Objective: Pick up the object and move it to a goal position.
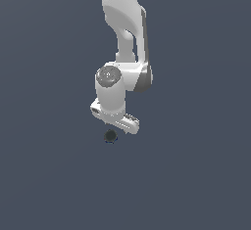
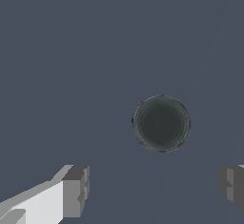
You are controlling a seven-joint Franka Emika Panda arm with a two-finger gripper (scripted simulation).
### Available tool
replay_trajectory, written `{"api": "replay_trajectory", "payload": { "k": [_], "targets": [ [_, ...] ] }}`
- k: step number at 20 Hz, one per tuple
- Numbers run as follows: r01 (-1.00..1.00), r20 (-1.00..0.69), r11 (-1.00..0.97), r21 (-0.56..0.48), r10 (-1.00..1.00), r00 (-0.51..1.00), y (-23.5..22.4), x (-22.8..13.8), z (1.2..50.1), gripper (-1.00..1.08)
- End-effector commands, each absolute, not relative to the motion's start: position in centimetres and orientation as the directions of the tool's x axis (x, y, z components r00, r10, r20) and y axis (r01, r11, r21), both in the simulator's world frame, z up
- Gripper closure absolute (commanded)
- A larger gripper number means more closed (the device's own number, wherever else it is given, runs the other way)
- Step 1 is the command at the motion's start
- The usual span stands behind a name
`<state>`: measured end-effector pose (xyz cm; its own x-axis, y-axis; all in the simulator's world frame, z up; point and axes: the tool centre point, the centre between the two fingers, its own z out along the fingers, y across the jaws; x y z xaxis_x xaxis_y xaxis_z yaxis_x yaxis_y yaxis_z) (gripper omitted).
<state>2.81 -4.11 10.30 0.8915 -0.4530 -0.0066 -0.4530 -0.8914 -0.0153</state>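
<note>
Surface: plain slate-grey ground [image 1: 196, 175] fills both views; we see no edge, wall or rim anywhere, and no line where the ground ends.
Open room: on every side of the object we see only bare grey ground; the arm is the one other thing in the exterior view.
Arm: white Panda arm [image 1: 122, 38] comes down from the top of the exterior view, its wrist pointing downward, ending just above the object.
Gripper: the gripper [image 1: 115, 119] hangs just above the object, offset slightly toward the exterior view's right; whether it touches the object we cannot tell from that view. In the wrist view the gripper [image 2: 155, 189] shows two grey fingertips [image 2: 76, 189] set wide apart, with bare ground between them; they grip nothing and touch nothing.
Object: the object [image 1: 110, 136] is a small, dark, nearly black round blob with a faint bluish edge. In the wrist view the object [image 2: 161, 123] lies ahead of the fingertips, clear of both, nearer the one at the frame's edge.
Object axis: its outline is round, so we can name no long axis and no heading.
</note>
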Motion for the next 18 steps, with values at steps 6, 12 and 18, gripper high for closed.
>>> {"api": "replay_trajectory", "payload": {
  "k": [6, 12, 18],
  "targets": [
    [-0.596, -0.003, -0.803, -0.005, -0.596, 0.803, -6.4, 3.3, 7.4, -0.92],
    [-0.64, 0.0, -0.768, 0.0, -0.64, 0.768, -7.3, 3.4, 6.4, -0.92],
    [-0.639, -0.001, -0.77, 0.0, -0.639, 0.77, -7.2, 3.4, 6.1, -0.92]
  ]
}}
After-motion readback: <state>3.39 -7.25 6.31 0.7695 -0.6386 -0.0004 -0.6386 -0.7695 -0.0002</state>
